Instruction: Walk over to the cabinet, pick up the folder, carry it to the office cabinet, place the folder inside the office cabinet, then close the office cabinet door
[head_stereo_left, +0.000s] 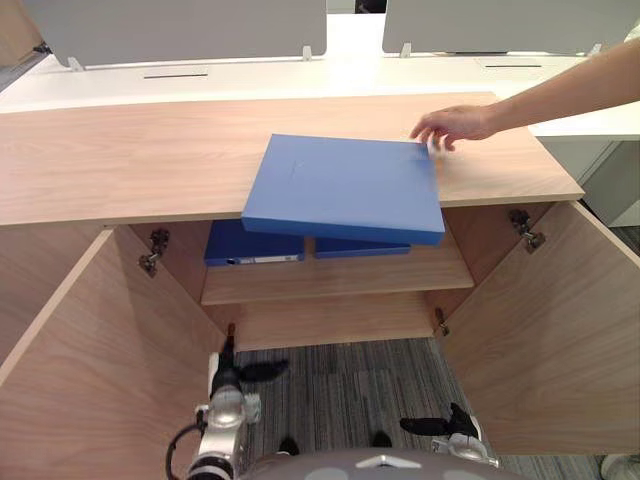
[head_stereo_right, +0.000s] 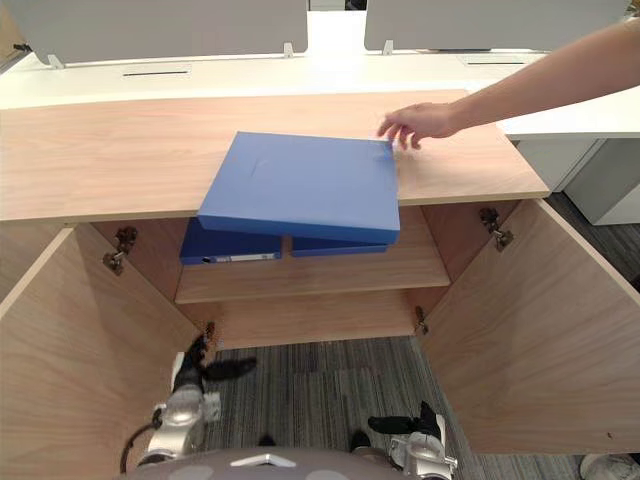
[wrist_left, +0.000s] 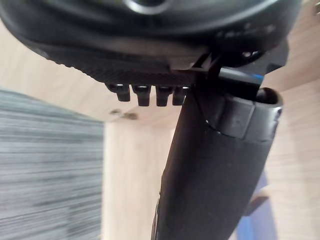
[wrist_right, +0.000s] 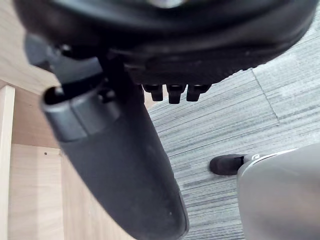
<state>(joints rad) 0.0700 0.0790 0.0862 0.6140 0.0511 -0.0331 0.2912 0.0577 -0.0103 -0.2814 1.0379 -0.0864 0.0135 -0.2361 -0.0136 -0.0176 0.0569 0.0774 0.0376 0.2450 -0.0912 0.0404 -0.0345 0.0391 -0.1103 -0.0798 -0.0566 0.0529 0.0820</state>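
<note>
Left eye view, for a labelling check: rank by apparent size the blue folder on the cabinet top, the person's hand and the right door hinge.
1. Blue folder, largest by far.
2. Person's hand.
3. Right door hinge, smallest, although it is nearer the camera than the hand.

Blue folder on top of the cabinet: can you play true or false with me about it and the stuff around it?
1. The blue folder lies on the cabinet top and sticks out over its front edge. True.
2. The robot's left hand and right hand hold the folder. False: both hang low, far below it, fingers relaxed, holding nothing.
3. A person's hand touches the folder's far corner. True.
4. The cabinet is shut. False: the left door and right door both stand open.
5. The shelf inside is bare. False: other blue folders lie on it.
</note>
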